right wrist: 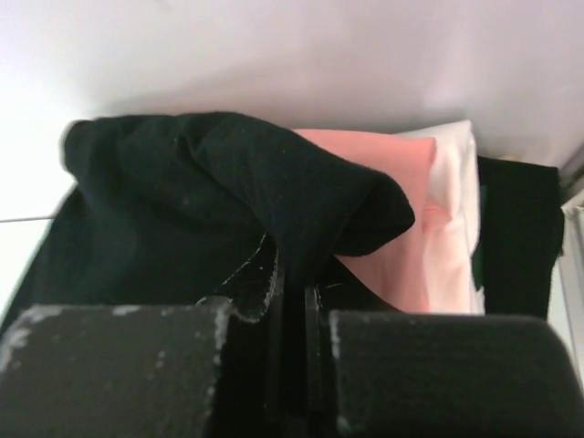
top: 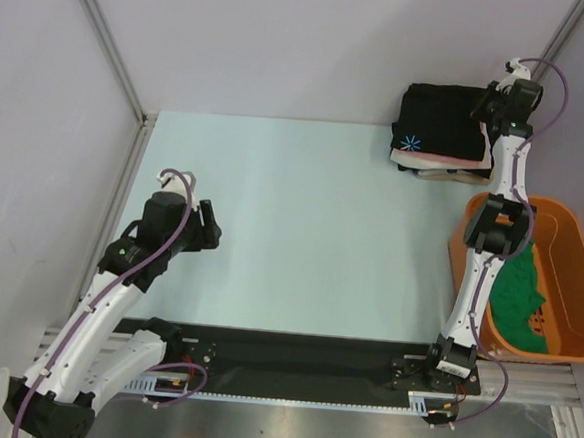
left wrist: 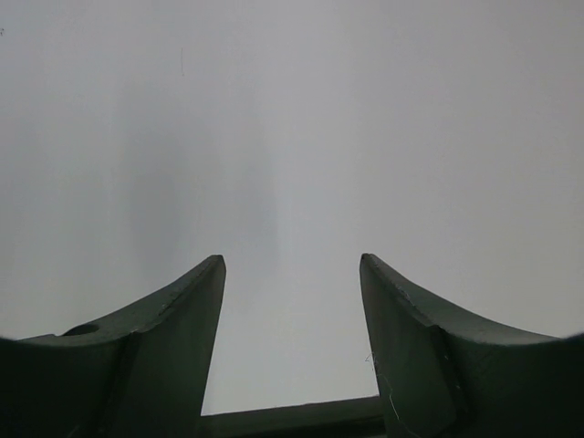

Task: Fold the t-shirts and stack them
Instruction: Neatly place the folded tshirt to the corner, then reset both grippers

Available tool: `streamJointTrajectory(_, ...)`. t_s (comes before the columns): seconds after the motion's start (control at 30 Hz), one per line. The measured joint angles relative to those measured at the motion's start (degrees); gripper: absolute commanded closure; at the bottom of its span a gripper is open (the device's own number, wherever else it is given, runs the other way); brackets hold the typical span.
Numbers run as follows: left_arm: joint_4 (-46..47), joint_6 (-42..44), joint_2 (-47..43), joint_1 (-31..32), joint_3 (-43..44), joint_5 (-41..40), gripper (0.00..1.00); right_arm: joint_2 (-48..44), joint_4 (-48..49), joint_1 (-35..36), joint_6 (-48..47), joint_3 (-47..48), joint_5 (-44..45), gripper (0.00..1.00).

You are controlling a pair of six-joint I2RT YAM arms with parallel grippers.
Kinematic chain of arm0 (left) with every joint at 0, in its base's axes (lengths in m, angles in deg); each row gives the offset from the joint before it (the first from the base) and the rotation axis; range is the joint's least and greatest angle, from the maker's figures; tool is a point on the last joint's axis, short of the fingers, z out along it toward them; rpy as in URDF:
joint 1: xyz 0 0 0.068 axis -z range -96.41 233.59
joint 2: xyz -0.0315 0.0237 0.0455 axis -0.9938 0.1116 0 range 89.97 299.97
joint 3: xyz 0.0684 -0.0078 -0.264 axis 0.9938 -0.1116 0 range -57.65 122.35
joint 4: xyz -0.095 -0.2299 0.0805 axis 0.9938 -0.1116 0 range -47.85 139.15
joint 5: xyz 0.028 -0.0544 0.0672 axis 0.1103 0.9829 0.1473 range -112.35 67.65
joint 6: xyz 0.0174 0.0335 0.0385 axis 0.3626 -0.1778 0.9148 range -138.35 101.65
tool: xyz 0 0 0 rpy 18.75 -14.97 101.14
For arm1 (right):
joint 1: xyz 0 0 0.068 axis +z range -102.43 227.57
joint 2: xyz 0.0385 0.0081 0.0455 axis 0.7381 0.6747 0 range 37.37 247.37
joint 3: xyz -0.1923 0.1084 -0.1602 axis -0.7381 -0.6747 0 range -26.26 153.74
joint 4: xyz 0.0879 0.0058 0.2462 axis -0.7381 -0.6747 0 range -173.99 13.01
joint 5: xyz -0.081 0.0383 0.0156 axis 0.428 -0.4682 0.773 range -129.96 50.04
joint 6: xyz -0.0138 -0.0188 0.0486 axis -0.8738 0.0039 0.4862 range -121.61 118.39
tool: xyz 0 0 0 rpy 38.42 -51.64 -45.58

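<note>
A folded black t-shirt (top: 441, 117) with a blue-white starburst mark (top: 411, 142) tops a stack at the table's far right, over salmon-pink and white t-shirts (top: 448, 168). My right gripper (top: 486, 104) reaches over the stack's right side. In the right wrist view its jaws (right wrist: 292, 274) are shut on a pinched fold of the black t-shirt (right wrist: 182, 182), with the pink t-shirt (right wrist: 392, 246) and the white one (right wrist: 459, 173) showing underneath. A green t-shirt (top: 515, 295) lies in the tub. My left gripper (top: 211, 229) hovers over the table's left side, open (left wrist: 292, 260) and holding nothing.
An orange plastic tub (top: 575, 227) stands at the right edge beside the right arm. Grey walls close in the table at the back and left, with a metal post (top: 113, 51) at the far left corner. A black strip (top: 302, 365) runs along the near edge.
</note>
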Motion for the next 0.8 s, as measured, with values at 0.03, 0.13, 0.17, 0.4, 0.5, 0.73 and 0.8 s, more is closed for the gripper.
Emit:
streamJointTrajectory(0.03, 0.0, 0.0, -0.2, 0.0, 0.0, 0.0, 0.34, 0.5, 0.4, 0.0, -0.1, 0.0, 0.7, 1.0)
streamJointTrajectory(0.13, 0.0, 0.0, -0.9, 0.0, 0.0, -0.2, 0.34, 1.8, 1.8, 0.2, -0.5, 0.0, 3.3, 0.39)
streamJointTrajectory(0.17, 0.0, 0.0, -1.2, 0.0, 0.0, -0.2, 0.34, 2.1, 2.2, 0.2, -0.4, -0.1, 4.3, 0.19)
streamJointTrajectory(0.4, 0.0, 0.0, -3.9, 0.0, 0.0, -0.5, 0.33, 1.9, 3.8, 0.3, -0.5, -2.1, 14.4, 0.0)
streamJointTrajectory(0.5, 0.0, 0.0, -4.7, 0.0, 0.0, -0.5, 0.33, -0.7, 3.2, 0.0, 0.8, -4.7, 18.0, 0.0)
streamJointTrajectory(0.73, 0.0, 0.0, -5.8, 0.0, 0.0, -0.5, 0.32, -12.5, 2.1, -3.0, 1.9, -11.1, 24.2, 0.0)
streamJointTrajectory(0.8, 0.0, 0.0, -6.2, 0.0, 0.0, -0.5, 0.32, -16.5, 1.9, -4.0, 2.8, -11.7, 25.2, 0.0)
